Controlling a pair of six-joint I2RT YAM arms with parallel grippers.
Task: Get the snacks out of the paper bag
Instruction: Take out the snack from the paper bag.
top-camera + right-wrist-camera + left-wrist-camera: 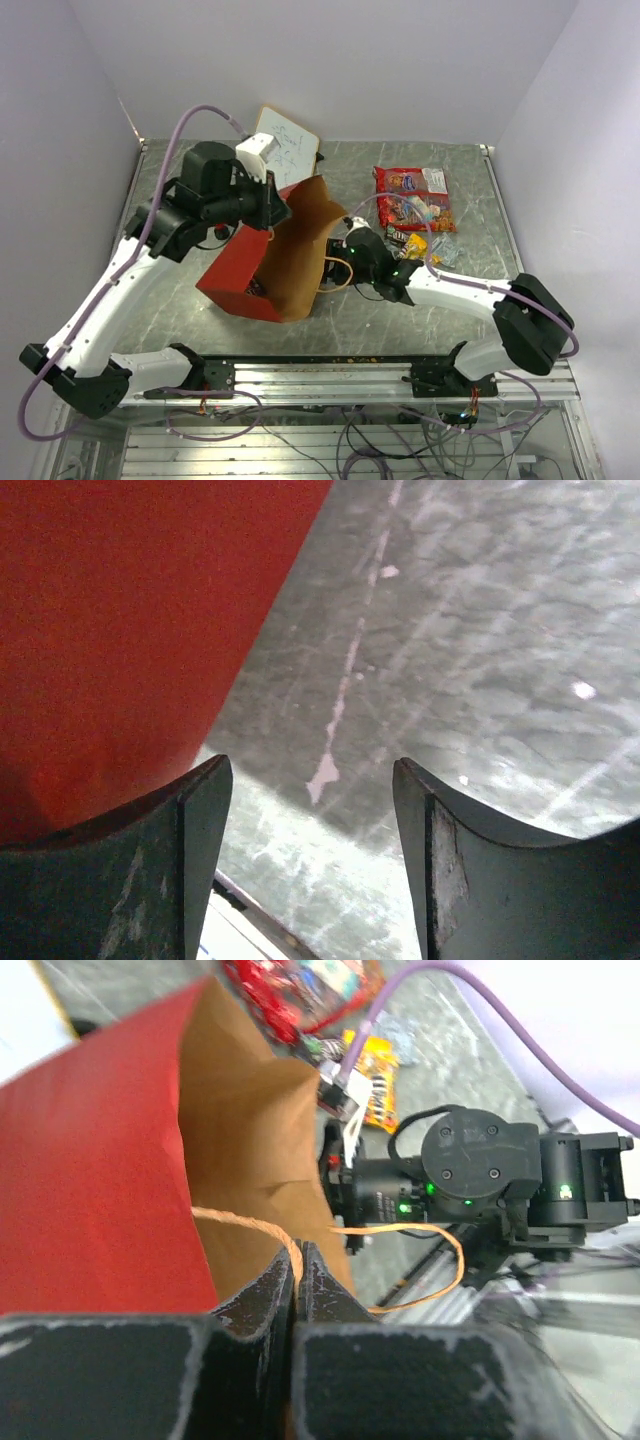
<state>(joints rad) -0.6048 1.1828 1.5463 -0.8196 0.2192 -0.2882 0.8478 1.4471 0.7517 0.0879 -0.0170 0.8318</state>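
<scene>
Top external view shows the paper bag [240,270] tipped over on the worktop [400,325], with its brown kraft inside turned towards the right arm. The left end effector [275,205] is at the bag's upper rim. In the left wrist view its jaws are pressed together on a twisted-paper handle [250,1228], holding that side up so the mouth gapes.

The right end effector [345,252] sits just beside the mouth. The right wrist view shows its fingers [190,860] apart with only bare worktop between them and the bag's red outer wall close on one side.

The large red candy bag [412,195] is already out and lies well apart from the paper bag, with a cluster of small packets [418,245] touching its near edge. Most of the bag's interior is hidden, but I can see a small dark packet still inside.

The step in hand looks like a reach into the bag for whatever remains. To do it well:

- **Left grip:** it should hold firm and high enough that the opening is wide.
- **Entry:** the right end effector should go in through the brown opening. Pressing on the red wall would likely shove the whole bag along.
- **Snag risk:** a loose handle loop [390,1229] hangs just in front of the right wrist and could catch, so the approach needs to clear it.
- **Pick-up:** the fingers should travel apart and low along the lower wall, and close only once a packet sits between them. Shiny wrappers probably slip, so a pinch across a crimped edge seems safer than one on the flat face.
- **Exit:** drawing straight back out should avoid dragging the bag.
</scene>
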